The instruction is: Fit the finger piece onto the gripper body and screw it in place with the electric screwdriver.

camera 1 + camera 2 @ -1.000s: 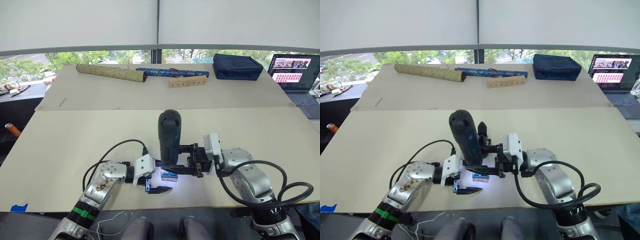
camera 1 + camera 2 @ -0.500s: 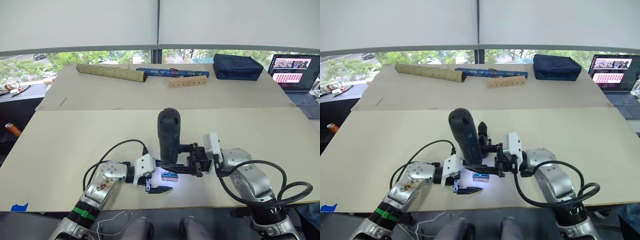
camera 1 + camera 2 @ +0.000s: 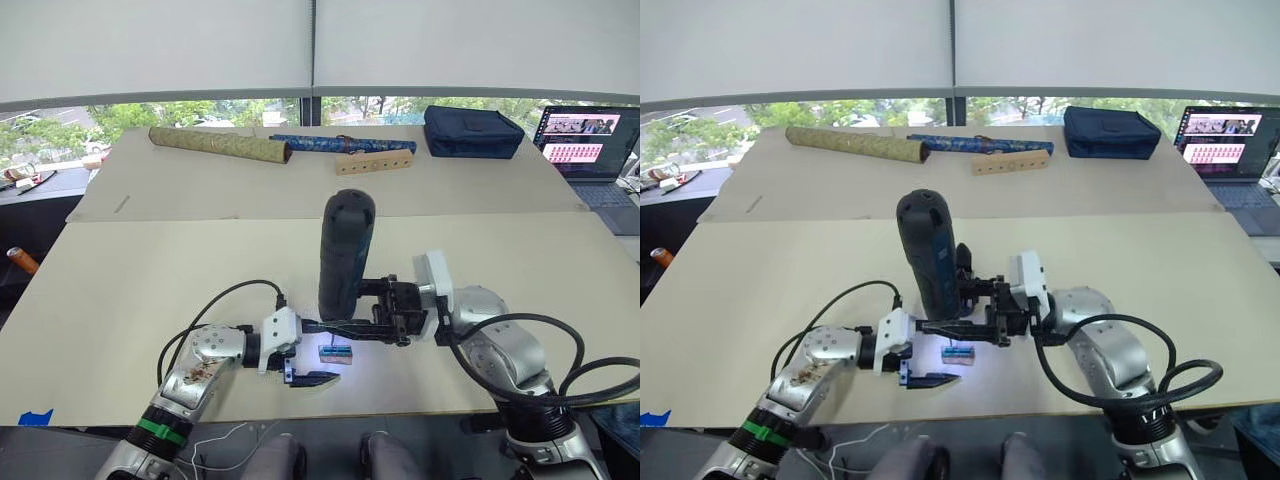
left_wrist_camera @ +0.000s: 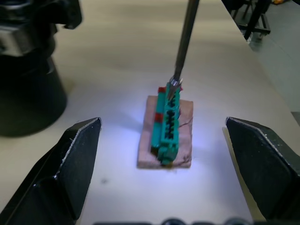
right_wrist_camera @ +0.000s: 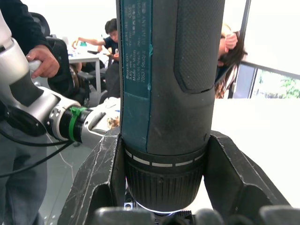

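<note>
Comparing with a moment ago, you see the right claw, clamped on the screwdriver, has raised and tilted it slightly, its bit touching the small green block, not the gripper body, while the left claw waits open.

This is an office or lab. A wide beige worktable stands by far windows with lowered blinds; an open laptop sits far right. People gather at desks behind.

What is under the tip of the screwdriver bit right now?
The electric screwdriver bit touches the green connector strip on the small tan block, near its red end. Whether it sits in a screw head is hidden by the tip.
</note>
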Robot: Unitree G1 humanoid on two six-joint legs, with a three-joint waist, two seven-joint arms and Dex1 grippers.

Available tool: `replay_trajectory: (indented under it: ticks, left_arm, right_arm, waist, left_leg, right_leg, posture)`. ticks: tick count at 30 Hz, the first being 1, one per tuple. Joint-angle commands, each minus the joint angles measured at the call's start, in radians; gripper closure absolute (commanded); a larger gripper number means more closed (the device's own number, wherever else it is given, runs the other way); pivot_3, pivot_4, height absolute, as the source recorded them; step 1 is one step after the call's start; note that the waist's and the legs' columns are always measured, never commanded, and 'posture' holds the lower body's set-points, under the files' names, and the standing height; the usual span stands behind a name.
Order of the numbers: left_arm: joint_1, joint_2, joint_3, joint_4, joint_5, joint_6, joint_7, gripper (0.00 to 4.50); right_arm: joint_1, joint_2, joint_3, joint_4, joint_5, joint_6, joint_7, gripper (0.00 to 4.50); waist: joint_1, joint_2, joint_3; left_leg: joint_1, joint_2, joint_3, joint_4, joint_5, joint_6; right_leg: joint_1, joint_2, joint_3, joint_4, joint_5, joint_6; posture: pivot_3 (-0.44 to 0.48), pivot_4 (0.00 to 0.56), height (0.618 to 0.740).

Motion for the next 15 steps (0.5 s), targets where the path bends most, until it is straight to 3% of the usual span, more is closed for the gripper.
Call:
replay_trajectory:
  ticks: [1, 6, 15]
  left_arm:
    - [0.018, 0.017, 0.069, -0.079, -0.085, -0.008, -0.018, 0.02]
    - [0.055, 0.057, 0.148, -0.175, -0.222, 0.035, -0.071, 0.02]
    - [0.063, 0.116, 0.258, -0.195, -0.282, 0.108, -0.015, 0.02]
  right_arm:
    - [-0.047, -0.007, -0.055, -0.081, 0.076, 0.02, -0.011, 2.6]
    - [-0.072, -0.028, -0.093, -0.116, 0.131, 0.059, -0.03, 2.6]
    - [-0.071, -0.09, -0.191, -0.183, 0.234, 0.127, -0.075, 2.6]
  waist:
    - [0.0, 0.0, 0.0]
    - [0.0, 0.0, 0.0]
    - [0.001, 0.0, 0.001]
  left_leg:
    - [0.0, 0.0, 0.0, 0.0, 0.0, 0.0]
    - [-0.001, 0.0, 0.0, 0.0, 0.0, 0.0]
    - [-0.001, 0.0, 0.0, 0.0, 0.0, 0.0]
  right_leg:
    - [0.0, -0.001, 0.0, 0.0, 0.0, 0.0]
    - [0.0, -0.003, 0.0, -0.001, 0.0, 0.0]
    - [0.0, -0.001, 0.0, -0.001, 0.0, 0.0]
  posture:
    - [0.0, 0.15, 0.74]
    - [0.0, 0.15, 0.74]
    - [0.0, 0.15, 0.74]
